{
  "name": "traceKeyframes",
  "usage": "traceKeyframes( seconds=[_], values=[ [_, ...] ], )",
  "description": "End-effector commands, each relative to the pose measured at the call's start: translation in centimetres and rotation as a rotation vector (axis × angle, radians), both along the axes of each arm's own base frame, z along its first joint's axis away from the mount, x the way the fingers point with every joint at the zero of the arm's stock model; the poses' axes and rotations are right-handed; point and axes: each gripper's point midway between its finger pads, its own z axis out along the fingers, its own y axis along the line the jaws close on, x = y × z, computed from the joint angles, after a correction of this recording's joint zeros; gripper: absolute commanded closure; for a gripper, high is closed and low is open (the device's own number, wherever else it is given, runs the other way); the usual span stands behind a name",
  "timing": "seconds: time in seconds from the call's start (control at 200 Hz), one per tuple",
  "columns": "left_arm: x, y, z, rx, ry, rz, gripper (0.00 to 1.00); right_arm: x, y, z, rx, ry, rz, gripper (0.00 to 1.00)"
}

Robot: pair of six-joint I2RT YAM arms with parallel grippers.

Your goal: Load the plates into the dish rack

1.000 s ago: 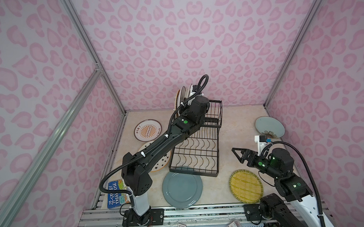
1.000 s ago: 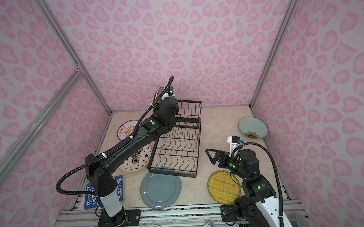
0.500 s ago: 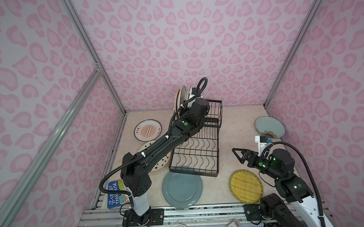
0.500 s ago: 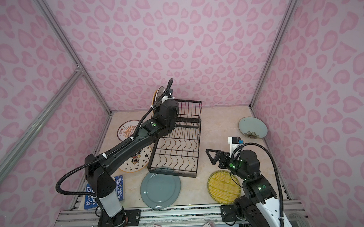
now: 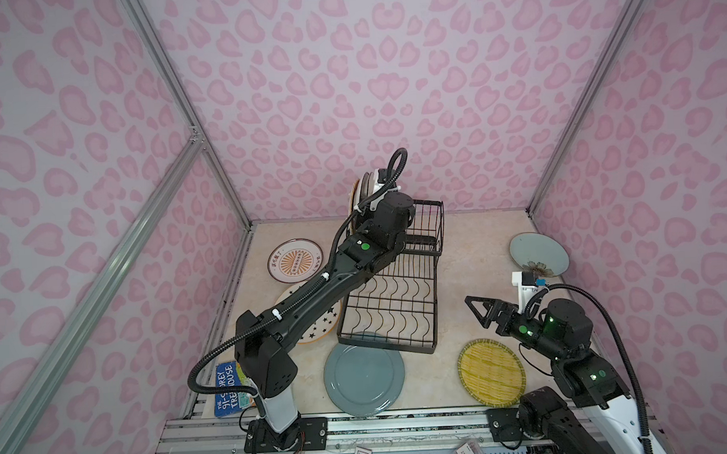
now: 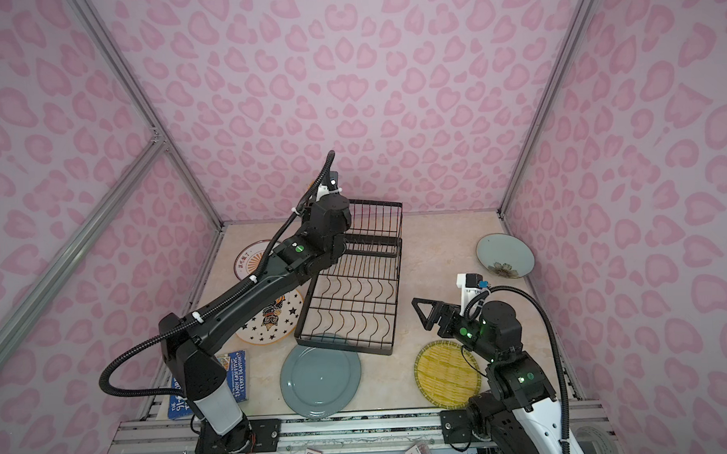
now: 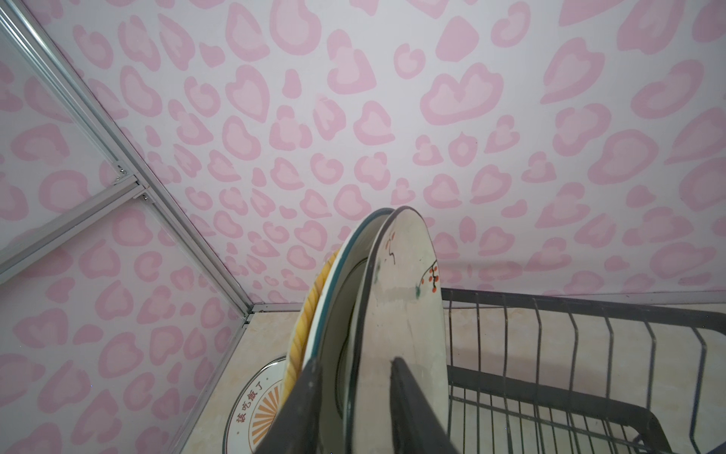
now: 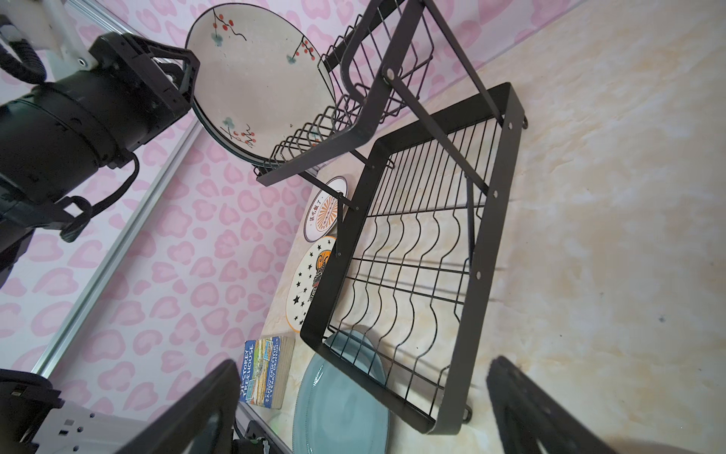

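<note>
Black wire, the dish rack (image 5: 391, 302) sits midway on the counter (image 5: 470, 249); at its 11 o'clock corner the sprig plate (image 7: 404, 306) stands on edge in the raised tier. Astride that rim the left pincer (image 7: 355, 363) is slightly spread. At 4 o'clock the right pincer (image 8: 365, 363) gapes wide, empty.

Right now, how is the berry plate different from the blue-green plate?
The berry plate stands on edge in the dish rack; the blue-green plate lies flat on the table, its edge under the rack. The berry plate is white with sprigs; the blue-green plate is plain. Both are round.
</note>
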Motion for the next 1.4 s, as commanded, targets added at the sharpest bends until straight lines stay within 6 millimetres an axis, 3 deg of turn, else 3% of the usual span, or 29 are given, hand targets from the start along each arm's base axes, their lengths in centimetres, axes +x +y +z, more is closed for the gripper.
traceKeyframes(
  seconds=[0.0,0.395,0.705,0.78,0.825,0.885,0.98,1.14,1.195,1.21,1.255,1.395],
  values=[
    [-0.7,0.5,2.1,-0.029,-0.034,-0.002,0.68,0.0,-0.1,0.4,-0.006,-0.013,-0.007,0.02],
    [-4.0,1.0,6.0,-0.125,-0.048,-0.113,0.69,0.6,-0.5,1.0,-0.049,-0.013,-0.029,0.02],
    [-9.5,0.2,8.3,-0.357,0.057,-0.438,0.67,1.5,-0.8,0.9,-0.086,0.009,-0.046,0.02],
    [-11.4,-0.3,7.7,-0.419,0.111,-0.539,0.65,1.8,-0.8,1.5,-0.085,-0.003,-0.058,0.02],
    [-12.7,-0.5,7.2,-0.451,0.144,-0.603,0.54,2.1,-0.8,1.7,-0.086,-0.006,-0.063,0.02],
    [-14.4,-0.5,6.3,-0.491,0.176,-0.675,0.29,2.5,-0.8,1.9,-0.087,-0.004,-0.069,0.02],
    [-16.9,-0.3,5.1,-0.546,0.209,-0.777,0.01,3.1,-0.4,1.8,-0.092,0.011,-0.057,0.02],
    [-20.1,-1.5,2.8,-0.592,0.286,-0.958,0.03,4.0,-0.4,2.4,-0.097,0.007,-0.068,0.02],
    [-20.9,-2.5,2.2,-0.605,0.314,-1.029,0.03,4.3,-0.7,2.6,-0.104,0.0,-0.086,0.02],
    [-20.9,-2.8,1.0,-0.604,0.343,-1.037,0.03,4.4,-0.8,2.6,-0.105,0.0,-0.088,0.02],
    [-21.6,-3.9,0.1,-0.624,0.383,-1.1,0.03,4.8,-1.0,2.8,-0.11,-0.005,-0.097,0.02],
    [-22.4,-6.6,-1.1,-0.707,0.465,-1.227,0.03,6.4,-2.0,2.1,-0.124,0.024,-0.132,0.02]
  ],
)
